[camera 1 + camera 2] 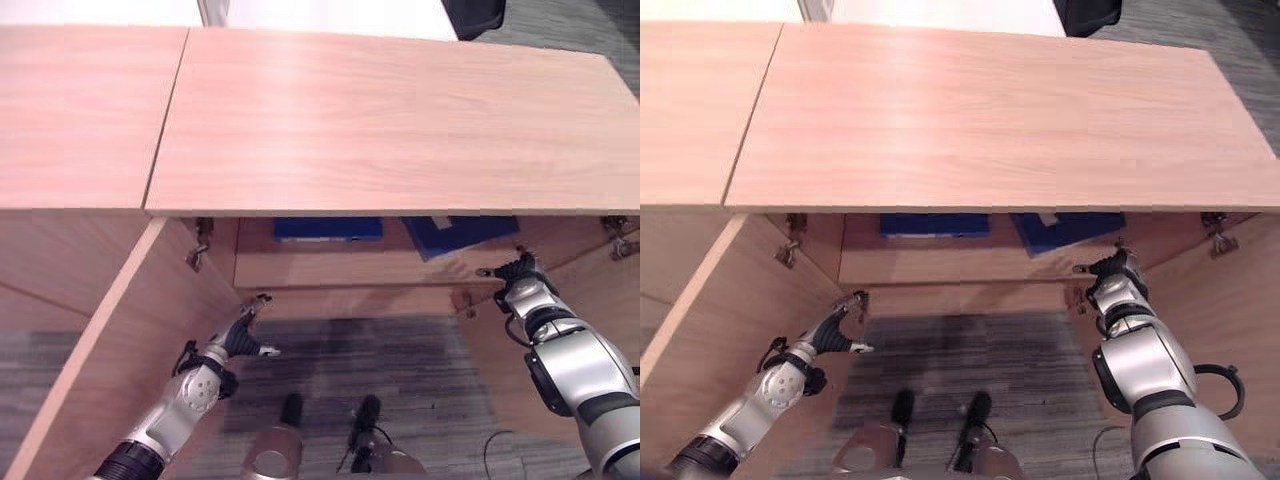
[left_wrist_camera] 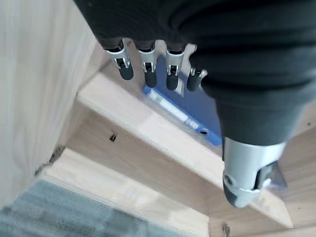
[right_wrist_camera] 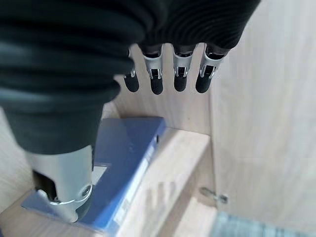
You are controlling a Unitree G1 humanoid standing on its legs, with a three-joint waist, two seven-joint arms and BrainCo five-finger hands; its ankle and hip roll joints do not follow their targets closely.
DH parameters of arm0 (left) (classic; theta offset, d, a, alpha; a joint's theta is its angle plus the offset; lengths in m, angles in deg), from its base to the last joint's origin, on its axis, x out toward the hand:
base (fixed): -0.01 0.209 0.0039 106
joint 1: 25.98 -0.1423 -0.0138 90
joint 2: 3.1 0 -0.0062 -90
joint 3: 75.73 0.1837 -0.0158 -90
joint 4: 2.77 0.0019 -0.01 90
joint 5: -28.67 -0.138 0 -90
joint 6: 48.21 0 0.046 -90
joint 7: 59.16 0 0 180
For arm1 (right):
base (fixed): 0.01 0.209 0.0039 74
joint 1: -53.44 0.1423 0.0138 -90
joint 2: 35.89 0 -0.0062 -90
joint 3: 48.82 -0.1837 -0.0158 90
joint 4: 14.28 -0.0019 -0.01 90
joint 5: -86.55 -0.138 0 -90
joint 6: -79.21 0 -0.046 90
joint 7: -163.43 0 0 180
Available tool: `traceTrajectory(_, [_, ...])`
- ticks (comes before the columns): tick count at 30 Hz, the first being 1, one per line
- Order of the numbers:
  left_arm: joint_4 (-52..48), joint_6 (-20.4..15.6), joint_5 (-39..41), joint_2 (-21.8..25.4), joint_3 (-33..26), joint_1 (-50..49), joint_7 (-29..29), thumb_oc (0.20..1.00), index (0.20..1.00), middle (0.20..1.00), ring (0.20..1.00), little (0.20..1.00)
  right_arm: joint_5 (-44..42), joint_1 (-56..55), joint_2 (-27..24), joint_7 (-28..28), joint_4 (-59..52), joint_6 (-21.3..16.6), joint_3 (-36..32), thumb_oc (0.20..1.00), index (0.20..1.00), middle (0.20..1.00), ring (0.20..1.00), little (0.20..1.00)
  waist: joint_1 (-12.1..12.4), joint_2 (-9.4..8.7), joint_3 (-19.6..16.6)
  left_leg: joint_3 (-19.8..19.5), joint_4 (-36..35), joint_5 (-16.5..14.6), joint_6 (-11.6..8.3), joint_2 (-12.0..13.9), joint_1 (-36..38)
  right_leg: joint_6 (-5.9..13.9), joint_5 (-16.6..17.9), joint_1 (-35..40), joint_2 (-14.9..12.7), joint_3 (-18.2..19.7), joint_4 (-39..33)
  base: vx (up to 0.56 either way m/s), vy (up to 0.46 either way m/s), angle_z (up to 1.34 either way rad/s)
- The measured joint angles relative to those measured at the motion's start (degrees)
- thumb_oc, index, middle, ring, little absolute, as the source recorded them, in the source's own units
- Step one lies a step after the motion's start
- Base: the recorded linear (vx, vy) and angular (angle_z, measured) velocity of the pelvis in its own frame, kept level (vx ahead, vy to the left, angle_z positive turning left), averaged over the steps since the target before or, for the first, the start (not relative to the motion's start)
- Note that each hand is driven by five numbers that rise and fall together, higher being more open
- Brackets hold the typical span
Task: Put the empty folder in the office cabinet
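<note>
Two blue folders lie flat on the cabinet shelf point(image 1: 340, 268) under the wooden top. One folder point(image 1: 328, 229) sits at the middle, straight to the front edge. The other folder point(image 1: 455, 236) lies askew at the right, behind the shelf's front edge; the right wrist view shows this folder point(image 3: 123, 158) just past my right hand. My right hand point(image 1: 517, 272) hovers in front of it at the shelf's right end, fingers point(image 3: 168, 74) straight, holding nothing. Lower down, my left hand point(image 1: 243, 335) is open beside the left door, pointing into the cabinet, where the middle folder point(image 2: 195, 111) shows.
The cabinet's wide wooden top point(image 1: 380, 120) overhangs the shelf and hides its back. The left door point(image 1: 110, 340) and right door point(image 1: 600, 290) stand open on either side of my arms. Grey carpet point(image 1: 400, 370) lies below the shelf.
</note>
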Motion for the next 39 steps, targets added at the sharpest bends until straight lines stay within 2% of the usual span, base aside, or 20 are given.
traceTrajectory(3, [0.9, 0.0, 0.0, 0.3, -0.4, 0.1, -0.2, 1.0, 1.0, 1.0, 1.0, 1.0, 0.0, -0.3, -0.1, -0.1, -0.1, 0.0, -1.2, 1.0, 1.0, 1.0, 1.0, 1.0, -0.4, -0.31, 0.0, -0.3, 0.0, 0.5, -0.81, -0.6, 0.0, 1.38, 0.1, 3.1, -1.6, 3.0, -3.3, 0.06, -0.262, 0.02])
traceTrajectory(6, [3.0, -0.2, 0.0, -0.7, -0.3, 0.2, -0.6, 1.0, 1.0, 1.0, 1.0, 1.0, 0.5, -1.1, -0.2, -0.5, -0.5, -0.1, -2.0, 1.0, 1.0, 1.0, 1.0, 1.0, -0.3, -0.29, 0.1, -0.5, 0.0, 1.0, -1.93, 0.1, -0.3, 0.74, -1.1, 3.5, -0.6, 1.8, -4.3, 0.08, -0.347, 0.03])
traceTrajectory(9, [4.3, -0.2, 0.0, -1.9, -0.1, -1.1, -0.6, 1.0, 1.0, 1.0, 1.0, 1.0, 2.0, -3.1, 0.4, -0.6, -0.2, 0.1, -1.5, 1.0, 1.0, 1.0, 1.0, 1.0, -0.7, -0.29, 0.1, -1.7, -3.4, 3.1, -4.8, 3.3, 1.5, -0.44, -1.2, 4.5, 2.2, 0.6, -5.5, 0.07, -0.336, -0.01])
traceTrajectory(11, [4.1, -0.2, 0.1, -2.8, -0.4, -2.0, -0.6, 1.0, 1.0, 1.0, 1.0, 1.0, 2.3, -3.1, 0.0, -0.5, -0.5, 0.0, -0.7, 1.0, 1.0, 1.0, 1.0, 1.0, -0.9, -0.33, 0.1, -2.0, -5.4, 4.2, -5.82, 4.9, 2.0, -1.01, -1.5, 4.2, 3.7, 0.5, -5.8, 0.01, -0.373, 0.0])
traceTrajectory(13, [4.1, -0.2, 0.4, -3.0, -0.1, -2.1, -0.5, 1.0, 1.0, 1.0, 1.0, 1.0, 2.3, -3.1, -0.1, -0.4, -0.5, 0.0, 0.3, 1.0, 1.0, 1.0, 1.0, 1.0, -1.6, -0.36, 0.1, -3.4, -7.2, 5.5, -6.29, 6.0, 1.8, -1.59, -1.6, 4.0, 4.9, -0.9, -5.6, -0.02, -0.226, 0.3])
traceTrajectory(15, [4.1, -0.2, 0.5, -3.2, 1.6, -1.0, -0.4, 1.0, 1.0, 1.0, 1.0, 1.0, 2.3, -3.5, -1.2, -0.3, -0.2, -0.2, 0.4, 1.0, 1.0, 1.0, 1.0, 1.0, -2.4, 0.21, 0.2, -5.4, -8.9, 7.0, -6.4, 7.6, 0.6, -3.23, -2.0, 3.7, 6.4, -4.4, -5.5, -0.08, -0.185, 0.68])
traceTrajectory(16, [4.0, -0.1, 0.5, -3.3, 2.4, -0.5, -0.3, 1.0, 1.0, 1.0, 1.0, 1.0, 2.3, -3.6, -1.9, -0.3, -0.2, -0.3, 0.3, 1.0, 1.0, 1.0, 1.0, 1.0, -2.8, 0.48, 0.3, -5.0, -9.0, 7.5, -5.74, 7.9, -0.1, -3.53, -2.1, 3.7, 6.5, -5.5, -5.4, -0.02, -0.135, 0.98])
traceTrajectory(17, [3.3, -0.1, 0.5, -3.5, 4.2, 0.1, 0.2, 1.0, 1.0, 1.0, 1.0, 1.0, 2.3, -3.6, -3.8, -0.1, -0.2, -0.2, 0.4, 1.0, 1.0, 1.0, 1.0, 1.0, -3.8, 1.43, 0.1, -1.5, -8.9, 7.7, -4.5, 9.2, -1.5, -4.15, -2.4, 3.5, 6.3, -8.0, -5.4, 0.02, -0.061, 0.76])
traceTrajectory(18, [3.0, -0.2, 0.5, -3.8, 4.5, 0.1, 0.4, 1.0, 1.0, 1.0, 1.0, 1.0, 2.3, -3.5, -4.4, 0.1, -0.3, -0.2, 0.4, 1.0, 1.0, 1.0, 1.0, 1.0, -3.7, 1.8, 0.1, -0.4, -9.0, 7.8, -4.47, 9.3, -1.5, -4.17, -2.5, 3.4, 6.4, -8.3, -5.4, 0.05, -0.072, 0.56])
traceTrajectory(19, [2.9, -0.2, 0.5, -4.2, 4.8, 0.0, 0.6, 1.0, 1.0, 1.0, 1.0, 1.0, 2.4, -3.4, -4.9, 0.1, -0.4, -0.3, 0.4, 1.0, 1.0, 1.0, 1.0, 1.0, -3.2, 2.31, 0.0, 0.4, -8.8, 8.3, -4.19, 9.3, -1.5, -4.15, -2.5, 3.5, 6.4, -8.3, -5.4, 0.03, 0.002, 0.06])
traceTrajectory(20, [2.9, -0.2, 0.6, -5.0, 5.0, -0.4, 0.8, 1.0, 1.0, 1.0, 1.0, 1.0, 2.5, -3.1, -5.4, 0.1, -0.4, -0.4, 0.4, 1.0, 1.0, 1.0, 1.0, 1.0, -3.3, 3.4, -0.2, 0.3, -8.6, 8.9, -4.94, 9.2, -1.2, -3.95, -2.6, 4.1, 6.1, -8.4, -5.5, 0.05, 0.004, 0.04])
traceTrajectory(24, [2.9, -0.3, 1.0, -5.3, 4.7, -0.4, 1.2, 1.0, 1.0, 1.0, 1.0, 1.0, 4.6, -3.2, -5.3, 0.0, -0.5, -0.4, 2.2, 1.0, 1.0, 1.0, 1.0, 1.0, -2.7, 4.8, -0.8, 0.4, -9.2, 9.3, -5.58, 7.3, -0.6, -2.85, -2.3, 4.3, 4.9, -7.7, -5.5, 0.03, 0.014, 0.01])
traceTrajectory(26, [2.7, -0.3, 1.0, -5.4, 4.9, 0.3, 1.6, 1.0, 1.0, 1.0, 1.0, 1.0, 4.5, -3.7, -6.0, 0.1, -0.5, -0.3, 2.2, 1.0, 1.0, 1.0, 1.0, 1.0, -3.2, 5.39, -1.1, 0.4, -9.3, 9.8, -5.56, 6.7, -1.3, -2.52, -2.1, 4.5, 3.9, -9.8, -5.4, 0.06, 0.074, 0.33])
traceTrajectory(35, [1.9, -0.6, 0.5, -4.0, 4.4, 0.4, 2.9, 1.0, 1.0, 1.0, 1.0, 1.0, 4.5, -4.1, -6.3, 0.1, -0.6, -0.4, -0.1, 1.0, 1.0, 1.0, 1.0, 1.0, -0.5, 4.8, -1.6, 0.3, -10.9, 9.8, -4.46, 3.1, -0.3, -0.85, -2.7, 6.3, 0.5, -11.9, -5.4, 0.16, 0.169, 0.18])
traceTrajectory(39, [1.9, -0.8, -0.1, -2.3, 3.8, 0.1, 3.0, 1.0, 1.0, 1.0, 1.0, 1.0, 4.5, -5.4, -6.2, -0.5, -0.6, -0.2, -2.1, 1.0, 1.0, 1.0, 1.0, 1.0, -0.5, 3.49, -2.7, 0.0, -11.4, 8.8, -2.88, 0.9, 2.2, 0.35, -3.3, 8.9, -1.6, -12.5, -5.4, 0.11, 0.08, 0.14])
